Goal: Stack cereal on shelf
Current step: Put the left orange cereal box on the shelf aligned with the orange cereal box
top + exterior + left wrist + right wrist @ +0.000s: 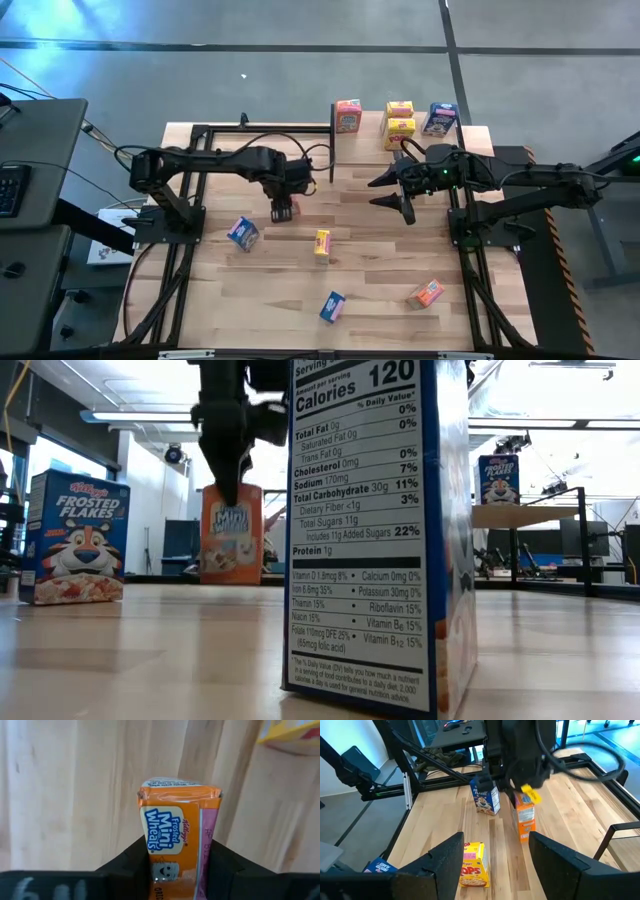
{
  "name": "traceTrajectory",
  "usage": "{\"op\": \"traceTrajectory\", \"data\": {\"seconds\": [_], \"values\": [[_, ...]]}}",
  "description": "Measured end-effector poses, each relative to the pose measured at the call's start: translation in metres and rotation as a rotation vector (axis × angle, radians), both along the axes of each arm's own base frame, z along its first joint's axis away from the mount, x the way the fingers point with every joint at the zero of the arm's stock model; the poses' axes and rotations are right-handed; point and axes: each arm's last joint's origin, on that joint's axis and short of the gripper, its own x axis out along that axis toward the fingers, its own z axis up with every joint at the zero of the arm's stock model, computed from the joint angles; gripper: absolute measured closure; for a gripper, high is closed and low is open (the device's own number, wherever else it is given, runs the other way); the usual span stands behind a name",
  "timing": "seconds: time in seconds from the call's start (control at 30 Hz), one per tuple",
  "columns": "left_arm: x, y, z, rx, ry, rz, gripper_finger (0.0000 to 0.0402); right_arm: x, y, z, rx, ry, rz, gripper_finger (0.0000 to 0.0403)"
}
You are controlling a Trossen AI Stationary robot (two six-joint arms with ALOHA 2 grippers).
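Currently my left gripper (283, 210) is clamped on an orange-pink cereal box (284, 209) (Frosted Mini-Wheats by the print in the left wrist view), which is held upright above the tabletop (370, 270) directly below my wrist. My two fingers (125, 862) press its narrow sides near the top, leaving the lower part of the box (175, 787) clear below them. My right gripper (400, 203) waits with its fingers apart near the shelf (470, 140), holding nothing. Four boxes already stand on the shelf, which lies ahead of my left gripper and toward the right arm: one orange-pink (348, 115), two yellow (400, 122) and one blue (441, 118). Loose ones remain on the table behind my grip: a blue box (243, 233), a yellow box (322, 244), another blue box (332, 306) and an orange-pink box (425, 293). Step in hand, as I judge it: lift this box and carry it to the shelf. To do it well I should raise straight up before travelling, so the base does not drag or tip; keep the box upright in the pinch; clear the black frame bar (331, 150) at the shelf's near end; and set it down beside or on its orange-pink match without nudging the neighbours. Cardboard is light and may crush, so no harder squeeze than needed.
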Motion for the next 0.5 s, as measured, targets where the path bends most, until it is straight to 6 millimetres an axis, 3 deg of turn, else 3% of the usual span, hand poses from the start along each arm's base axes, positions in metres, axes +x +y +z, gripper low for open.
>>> {"op": "traceTrajectory", "data": {"seconds": [0.23, 0.5], "values": [[0.009, 0.001, 0.053, 0.09, -0.101, -0.044, 0.0275, 0.0, 0.0, 0.0, 0.0, 0.0, 0.0, 0.0185], [0.005, 0.011, 0.108, 0.151, -0.204, -0.043, 0.0275, 0.0, 0.0, 0.0, 0.0, 0.0, 0.0, 0.0185]]}}
